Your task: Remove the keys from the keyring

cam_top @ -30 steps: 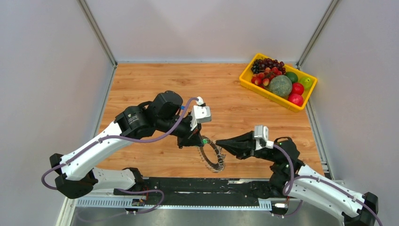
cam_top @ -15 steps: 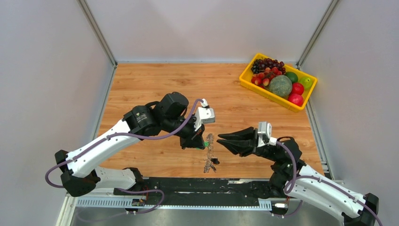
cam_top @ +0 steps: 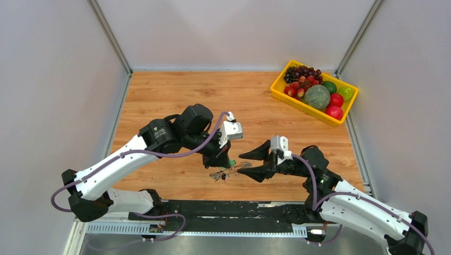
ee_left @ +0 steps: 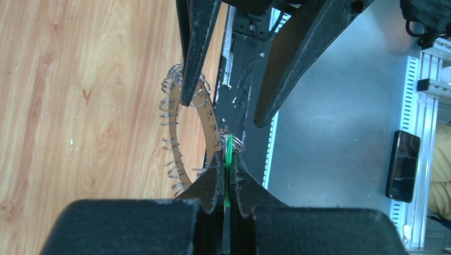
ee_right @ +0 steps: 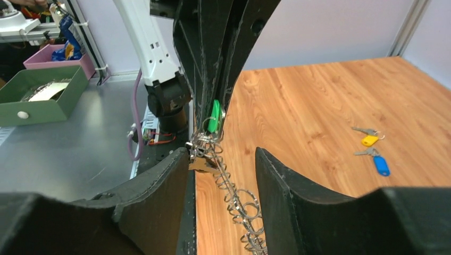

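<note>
The keyring (ee_right: 236, 199) is being held above the near edge of the wooden bench (cam_top: 159, 95) by the left pincer (ee_left: 227, 164), which is clenched on the green-headed key (ee_right: 214, 116). The right pincer (ee_right: 222, 153) is released and is straddling the ring (one finger on each side). A yellow-headed key (ee_right: 368, 139) and a blue-headed key (ee_right: 381, 165) are lying loose on the bench.

Keyring (cam_top: 228, 171) between left tool (cam_top: 228, 161), right tool (cam_top: 244, 164); tray (cam_top: 274, 88) back right.
</note>
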Available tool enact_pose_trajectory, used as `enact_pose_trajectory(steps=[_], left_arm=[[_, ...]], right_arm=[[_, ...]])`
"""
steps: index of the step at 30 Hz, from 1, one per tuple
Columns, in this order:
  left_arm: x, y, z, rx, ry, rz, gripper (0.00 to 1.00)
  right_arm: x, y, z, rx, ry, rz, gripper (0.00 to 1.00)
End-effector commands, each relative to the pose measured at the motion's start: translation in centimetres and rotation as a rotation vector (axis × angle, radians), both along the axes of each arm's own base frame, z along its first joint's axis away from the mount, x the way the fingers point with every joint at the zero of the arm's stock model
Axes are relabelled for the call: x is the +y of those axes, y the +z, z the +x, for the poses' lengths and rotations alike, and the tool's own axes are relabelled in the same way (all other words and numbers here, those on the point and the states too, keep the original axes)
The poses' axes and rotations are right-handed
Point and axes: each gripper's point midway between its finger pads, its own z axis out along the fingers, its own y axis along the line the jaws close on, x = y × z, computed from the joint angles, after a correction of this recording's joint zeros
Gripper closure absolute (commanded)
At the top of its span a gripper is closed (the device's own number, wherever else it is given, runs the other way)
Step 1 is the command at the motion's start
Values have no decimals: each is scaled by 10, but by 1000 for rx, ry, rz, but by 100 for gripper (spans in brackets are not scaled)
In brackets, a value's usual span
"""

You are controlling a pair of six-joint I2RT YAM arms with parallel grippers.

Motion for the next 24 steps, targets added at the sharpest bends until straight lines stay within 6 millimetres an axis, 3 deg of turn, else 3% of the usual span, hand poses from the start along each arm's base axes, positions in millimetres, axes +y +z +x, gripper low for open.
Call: enact_pose_trajectory(steps=[1, 9, 15, 24], left_arm=[[-1, 36, 1, -61, -1, -99, 100], [1, 38, 1, -71, 8, -98, 100], [1, 37, 2, -70, 9, -96, 100], [0, 39, 1, -69, 5, -100, 100]], right_arm=[[-1, 15, -9, -9, 43, 21, 48], [-4, 10, -9, -3, 34, 12, 56], [-3, 14, -14, -17, 62, 13, 51], [5, 20, -12, -28, 75, 11, 54]])
